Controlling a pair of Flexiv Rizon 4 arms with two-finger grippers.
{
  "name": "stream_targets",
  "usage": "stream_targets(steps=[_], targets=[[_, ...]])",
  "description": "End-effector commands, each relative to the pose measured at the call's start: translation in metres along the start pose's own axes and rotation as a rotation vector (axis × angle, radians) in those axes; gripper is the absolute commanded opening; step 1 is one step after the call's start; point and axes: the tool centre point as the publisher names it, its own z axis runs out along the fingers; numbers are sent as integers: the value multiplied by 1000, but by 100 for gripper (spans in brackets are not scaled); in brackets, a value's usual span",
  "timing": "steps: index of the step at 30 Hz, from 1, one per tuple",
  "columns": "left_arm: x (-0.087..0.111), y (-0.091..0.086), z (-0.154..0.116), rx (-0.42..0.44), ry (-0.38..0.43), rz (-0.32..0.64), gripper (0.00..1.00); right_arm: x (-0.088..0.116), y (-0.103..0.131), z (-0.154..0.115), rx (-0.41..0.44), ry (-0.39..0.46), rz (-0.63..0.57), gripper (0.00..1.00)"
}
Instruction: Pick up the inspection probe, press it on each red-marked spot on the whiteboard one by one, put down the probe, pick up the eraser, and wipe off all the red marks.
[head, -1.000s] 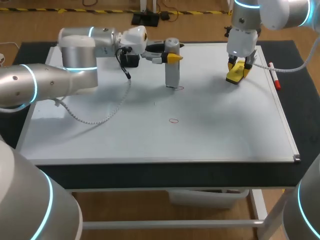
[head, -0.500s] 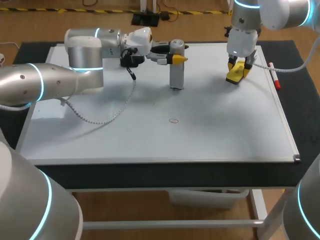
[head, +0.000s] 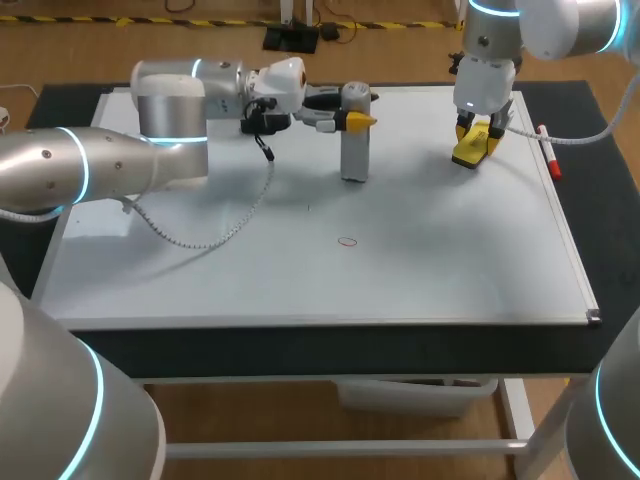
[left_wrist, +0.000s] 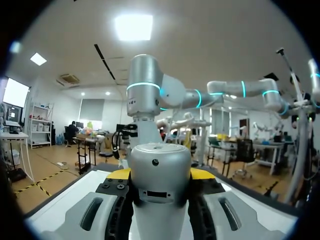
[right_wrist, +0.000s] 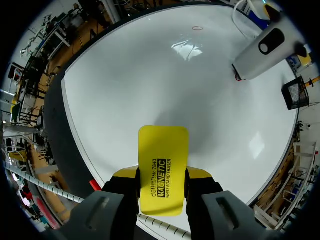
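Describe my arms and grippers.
The left arm and right arm are silver tubes with cyan rings and white wrists. The left gripper and right gripper are dark with yellow tips. A coiled white cable trails from the left arm, another from the right.

The near half of the whiteboard (head: 450, 280) lies open around the red mark (head: 347, 241). Farther back, the upright probe (head: 354, 155) in the left gripper (head: 352, 108) blocks the middle, the eraser (head: 468, 152) (clamped by the right gripper (head: 476, 135)) the right; a coiled cable (head: 200, 243) droops at left.
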Motion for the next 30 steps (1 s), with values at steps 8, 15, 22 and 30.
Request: stream_targets(steps=[8,15,22,30], targets=[[-1,4,0,-5,-7,-5,0,0,-1,-1,1,3,-2,0],[-1,5,0,-10,-6,-6,0,0,-1,-1,1,3,-2,0],[-1,6,-1,-10,-11,-8,0,0,-1,-1,1,3,-2,0],[0,6,-6,-11,-20,-9,0,0,-1,-1,1,3,-2,0]])
